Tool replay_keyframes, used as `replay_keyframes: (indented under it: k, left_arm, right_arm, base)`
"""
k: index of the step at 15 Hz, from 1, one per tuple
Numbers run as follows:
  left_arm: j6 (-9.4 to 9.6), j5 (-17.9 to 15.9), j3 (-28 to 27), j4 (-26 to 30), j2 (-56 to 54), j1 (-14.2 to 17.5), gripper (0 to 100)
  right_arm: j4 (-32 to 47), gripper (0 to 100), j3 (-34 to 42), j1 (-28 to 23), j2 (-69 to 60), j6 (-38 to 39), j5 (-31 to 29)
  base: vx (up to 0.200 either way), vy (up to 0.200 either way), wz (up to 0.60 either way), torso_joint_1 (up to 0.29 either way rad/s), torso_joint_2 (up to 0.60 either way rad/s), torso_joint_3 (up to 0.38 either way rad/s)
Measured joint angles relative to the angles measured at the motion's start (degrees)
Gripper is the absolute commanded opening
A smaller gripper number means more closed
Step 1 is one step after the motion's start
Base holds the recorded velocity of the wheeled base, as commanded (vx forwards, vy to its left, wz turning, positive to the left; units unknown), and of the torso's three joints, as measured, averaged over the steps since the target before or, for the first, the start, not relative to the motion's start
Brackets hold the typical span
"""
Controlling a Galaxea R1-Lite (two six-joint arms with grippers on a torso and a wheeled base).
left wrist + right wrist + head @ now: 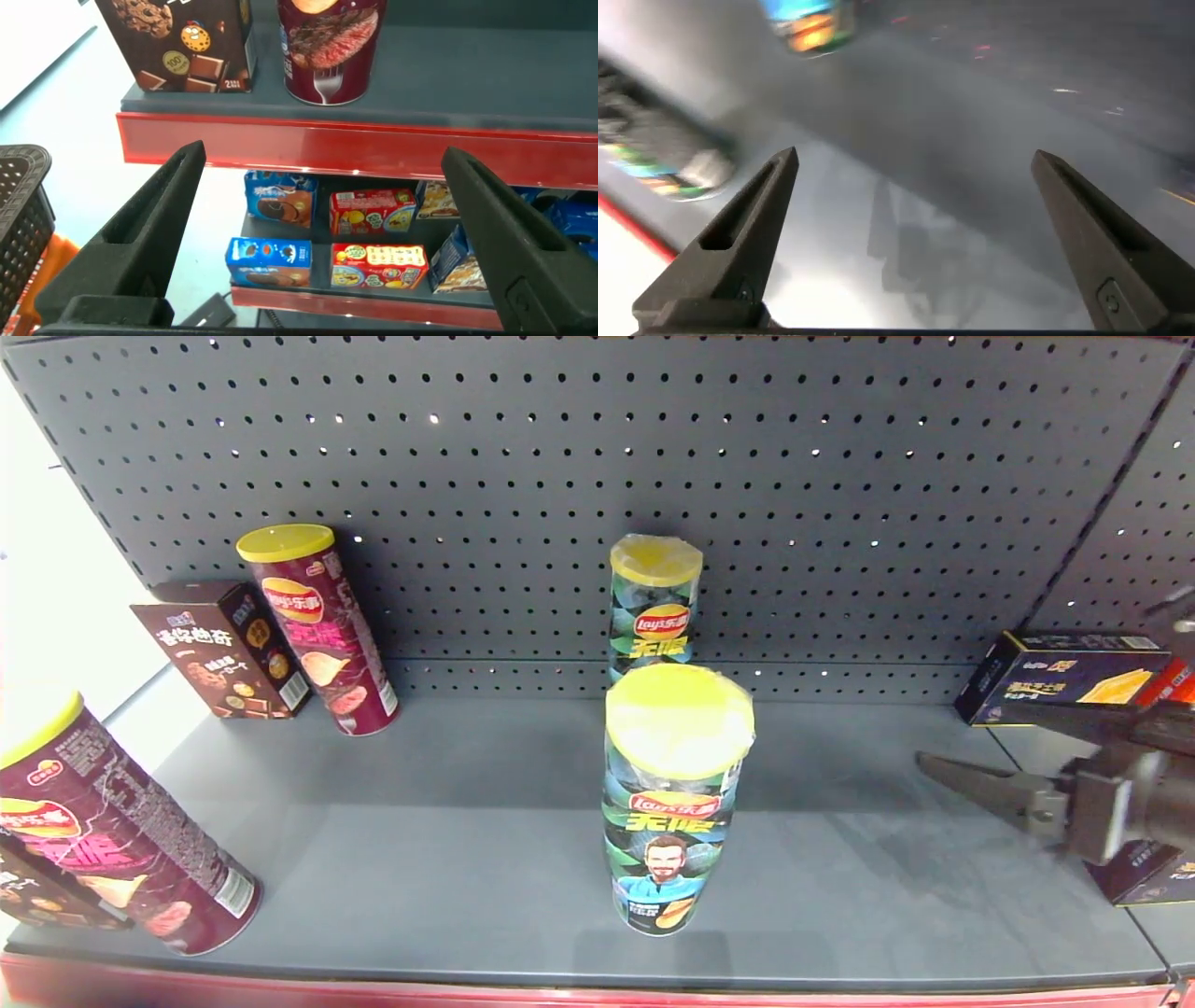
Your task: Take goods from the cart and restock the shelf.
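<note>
Two green-and-blue chip cans with yellow lids stand upright mid-shelf, one in front [674, 803] and one behind it [653, 607] by the pegboard. The front can's base [805, 23] appears in the right wrist view. My right gripper [971, 784] hovers low over the grey shelf board [448, 859], to the right of the front can and apart from it. It is open [915, 157] with nothing between its fingers. My left gripper [324, 154] is open and empty, below and in front of the shelf's red front edge [374, 145].
Maroon chip cans stand at the back left [317, 625] and front left [112, 840], with a brown cookie box [219, 649] beside the back one. A dark blue box [1064, 677] lies at the right. A black basket [19, 215] and a lower stocked shelf [374, 233] sit below.
</note>
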Motion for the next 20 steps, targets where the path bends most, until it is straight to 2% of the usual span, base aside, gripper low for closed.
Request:
replay_keyframes:
  k: [5,10,11,13,14,20]
  left_arm:
    - [0.0,0.02,0.0,0.0,0.02,0.0,100]
    - [-0.02,-0.04,-0.02,0.0,0.02,0.0,100]
    - [-0.02,0.0,-0.02,0.0,0.02,0.0,100]
    - [-0.02,0.05,-0.02,0.0,0.05,0.0,100]
    - [-0.02,0.1,-0.02,0.0,0.05,0.0,100]
    - [-0.02,0.16,0.0,0.0,0.05,0.0,100]
  right_arm:
    - [2.16,100,15.6,-13.08,-28.49,-0.24,-0.16]
    - [15.51,100,27.42,-20.72,-54.49,0.3,-0.11]
    - [15.01,100,31.11,-21.75,-57.55,0.77,-0.16]
    - [8.62,100,36.96,-22.71,-61.32,1.29,-0.13]
    - [9.57,100,38.51,-22.95,-62.49,2.33,0.33]
    - [12.53,100,39.78,-23.17,-64.55,6.55,-0.74]
  base:
    - [0.0,0.0,0.0,0.0,0.0,0.0]
    - [0.0,0.0,0.0,0.0,0.0,0.0]
    - [0.0,0.0,0.0,0.0,0.0,0.0]
    - [0.0,0.0,0.0,0.0,0.0,0.0]
    - [0.0,0.0,0.0,0.0,0.0,0.0]
    - [0.0,0.0,0.0,0.0,0.0,0.0]
